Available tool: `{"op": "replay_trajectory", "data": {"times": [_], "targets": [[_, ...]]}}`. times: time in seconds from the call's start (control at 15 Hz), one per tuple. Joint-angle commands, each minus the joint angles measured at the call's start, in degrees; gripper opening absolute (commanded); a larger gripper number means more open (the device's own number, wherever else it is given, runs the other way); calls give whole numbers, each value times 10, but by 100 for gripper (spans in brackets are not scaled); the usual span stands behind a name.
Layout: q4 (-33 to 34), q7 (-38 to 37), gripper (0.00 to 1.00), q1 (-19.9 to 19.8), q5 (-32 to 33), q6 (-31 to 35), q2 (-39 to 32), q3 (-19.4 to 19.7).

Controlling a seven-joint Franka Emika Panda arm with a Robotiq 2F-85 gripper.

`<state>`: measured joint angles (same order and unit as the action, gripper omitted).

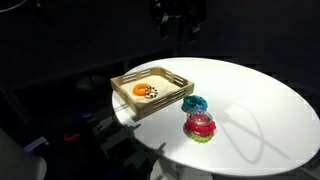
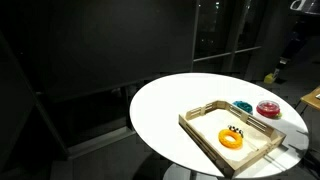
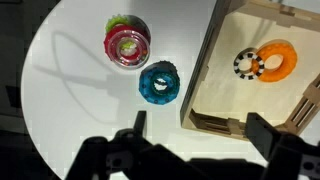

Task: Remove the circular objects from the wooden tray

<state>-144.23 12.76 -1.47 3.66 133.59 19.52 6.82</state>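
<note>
The wooden tray (image 1: 175, 77) (image 2: 205, 128) (image 3: 215, 80) sits on a round white table. Inside it lie the orange ring (image 1: 141, 90) (image 2: 231, 140) (image 3: 279, 61) and the smaller black-and-white speckled ring (image 1: 152, 93) (image 2: 235, 129) (image 3: 245, 64), touching each other. My gripper (image 3: 196, 130) is open and empty, high above the table, with its fingers spanning the tray's near corner in the wrist view. The arm shows dimly at the top of an exterior view (image 1: 178, 20).
A teal ring (image 1: 194, 104) (image 2: 242, 107) (image 3: 158, 83) and a pink-and-green ring (image 1: 200, 126) (image 2: 267, 110) (image 3: 127, 43) lie on the table (image 1: 250, 110) beside the tray. The surroundings are dark. The table edge curves close to the tray.
</note>
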Motion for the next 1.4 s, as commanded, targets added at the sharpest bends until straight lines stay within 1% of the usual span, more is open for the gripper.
{"op": "replay_trajectory", "data": {"times": [0.0,0.27,0.53,1.0,1.33], "targets": [[1,1,100,-4,-2,-1,0,-4],[1,1,100,-4,-2,-1,0,-4],[5,-9,100,2,1,-2,-17,-18],[5,-30,100,25,5,-2,-55,-62],[-7,-36,100,45,8,29,-80,-87]]}}
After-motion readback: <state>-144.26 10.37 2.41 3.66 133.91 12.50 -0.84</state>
